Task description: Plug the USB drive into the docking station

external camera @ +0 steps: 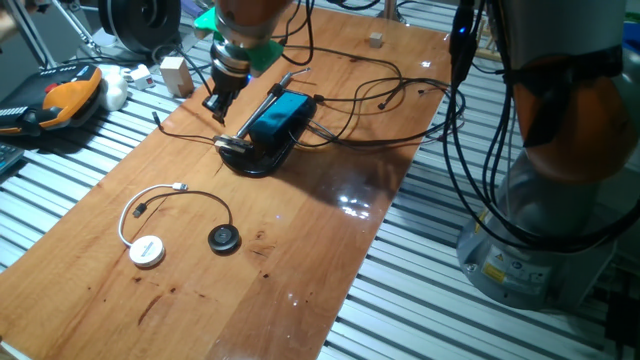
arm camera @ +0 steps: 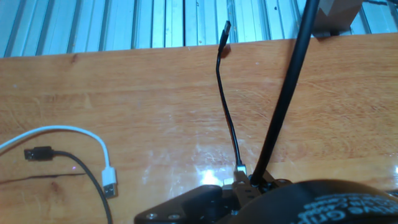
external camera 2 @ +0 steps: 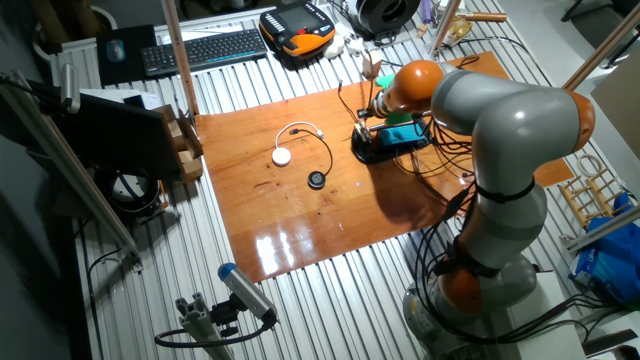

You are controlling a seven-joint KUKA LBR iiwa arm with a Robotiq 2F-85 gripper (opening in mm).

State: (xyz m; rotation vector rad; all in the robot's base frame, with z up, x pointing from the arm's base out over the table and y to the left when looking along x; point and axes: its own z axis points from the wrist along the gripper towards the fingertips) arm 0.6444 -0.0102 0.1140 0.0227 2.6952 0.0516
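One fixed view shows you the pincer (external camera: 218, 103) hovering left of the docking station (external camera: 277, 116); its grip can't be told.

1. A warm orange-brown wood grain with glossy white reflections is shown by the table top (external camera: 300, 250).
2. The docking station (external camera: 278, 116) is coloured bright blue with dark edges; it is seated in a black curved clamp (external camera: 255, 155).
3. Thin black cables (external camera: 380, 100) are seen around it.
4. The round puck (external camera: 147, 250) and its cable (external camera: 135, 208) are white; the small disc (external camera: 224, 238) beside it is black.
5. The gripper (external camera: 219, 100) is black, beneath a green part (external camera: 262, 52) and an orange arm joint (external camera 2: 415, 85).
6. The arm's links (external camera 2: 515, 125) are rendered in silver-grey.
7. The surrounding bench (external camera: 460, 320) is patterned with silver ribs and dark grooves.
8. In the hand view, a white cable with a silver plug (arm camera: 106, 168) and a black cable (arm camera: 227, 112) are seen.
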